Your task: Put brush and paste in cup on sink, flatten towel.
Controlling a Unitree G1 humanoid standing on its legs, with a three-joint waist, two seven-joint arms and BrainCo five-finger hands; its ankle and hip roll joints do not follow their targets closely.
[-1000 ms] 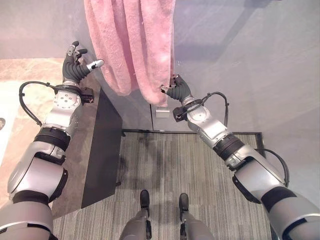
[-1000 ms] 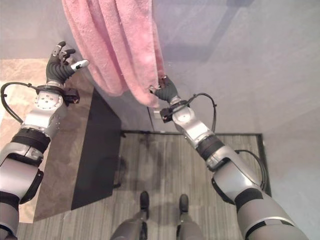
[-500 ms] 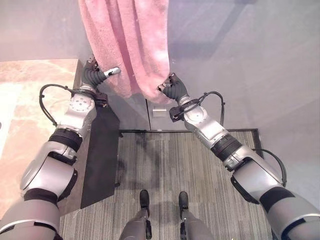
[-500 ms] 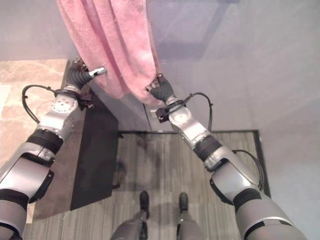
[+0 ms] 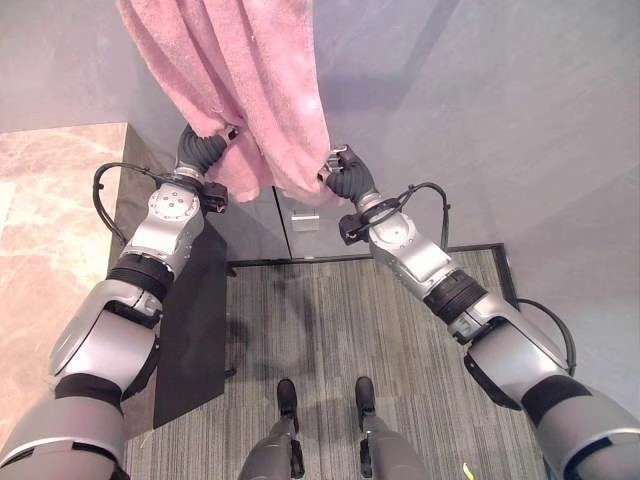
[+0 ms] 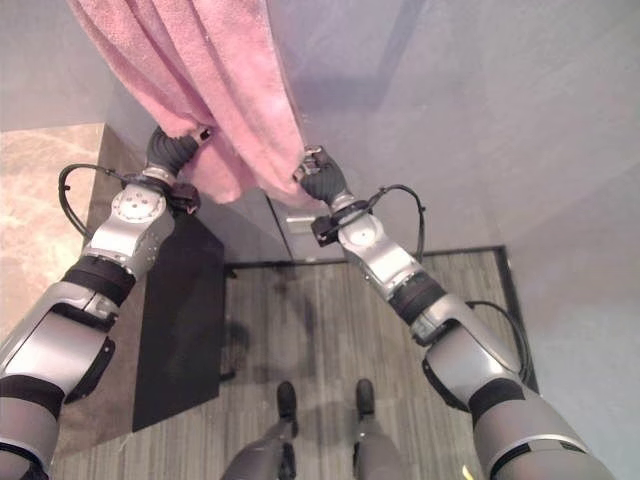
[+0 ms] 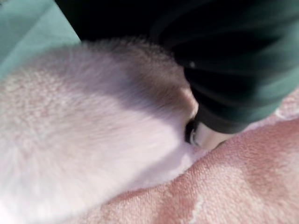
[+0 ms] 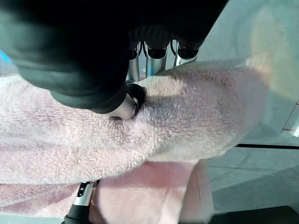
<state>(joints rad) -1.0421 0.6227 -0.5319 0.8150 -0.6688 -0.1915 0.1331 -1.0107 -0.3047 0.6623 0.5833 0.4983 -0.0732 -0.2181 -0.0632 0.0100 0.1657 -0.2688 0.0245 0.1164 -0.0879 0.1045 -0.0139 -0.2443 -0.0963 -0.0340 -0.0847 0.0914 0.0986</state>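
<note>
A pink towel (image 5: 245, 90) hangs in bunched folds down the grey wall. My left hand (image 5: 203, 147) is at its lower left edge, the thumb (image 7: 204, 135) pressed onto the cloth with a fold of towel (image 7: 88, 140) lying over the fingers. Over at the lower right corner my right hand (image 5: 347, 180) pinches the towel (image 8: 187, 121): its thumb (image 8: 122, 105) presses the front and its fingers (image 8: 154, 58) sit behind the cloth.
A marble sink counter (image 5: 50, 210) lies at the left, with its dark cabinet side (image 5: 190, 310) dropping to a striped carpet floor (image 5: 330, 330). A small white plate (image 5: 304, 222) sits on the wall below the towel.
My left hand swung right from above the counter to the towel's left edge and closed on it. The right hand closed into its pinch. The view shifted a little.
</note>
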